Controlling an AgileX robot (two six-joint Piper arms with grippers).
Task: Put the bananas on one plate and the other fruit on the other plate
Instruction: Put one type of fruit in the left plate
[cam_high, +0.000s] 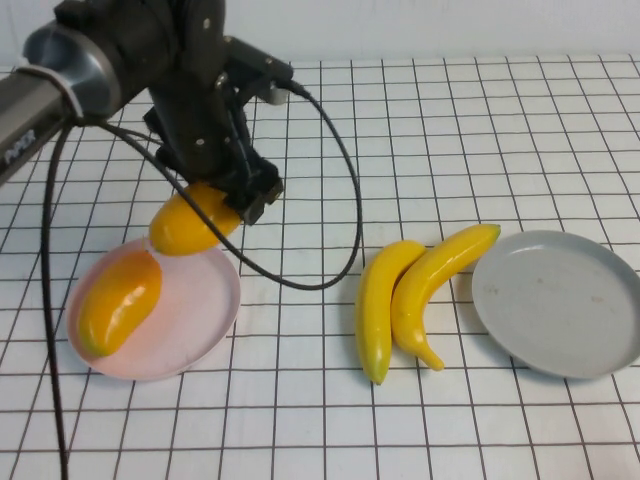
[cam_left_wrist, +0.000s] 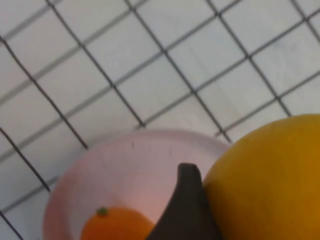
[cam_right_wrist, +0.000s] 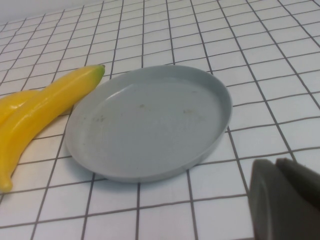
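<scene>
Fruit first: my left tool (cam_high: 222, 200) grips a plump glossy orange-yellow mango (cam_high: 190, 222) above the far rim of the round pale pink plate (cam_high: 205, 315), near the bench's left edge, where a second mango (cam_high: 120, 300) lies. My right tool (cam_right_wrist: 285, 200), just beside the round grey plate (cam_right_wrist: 150, 125) toward the right edge, is closed.

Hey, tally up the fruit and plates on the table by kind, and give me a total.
Long yellow plastic bananas: 2
Plump orange mango-like fruits: 2, one held in the left hand
Round plates, pink and grey: 2
Total: 6
</scene>
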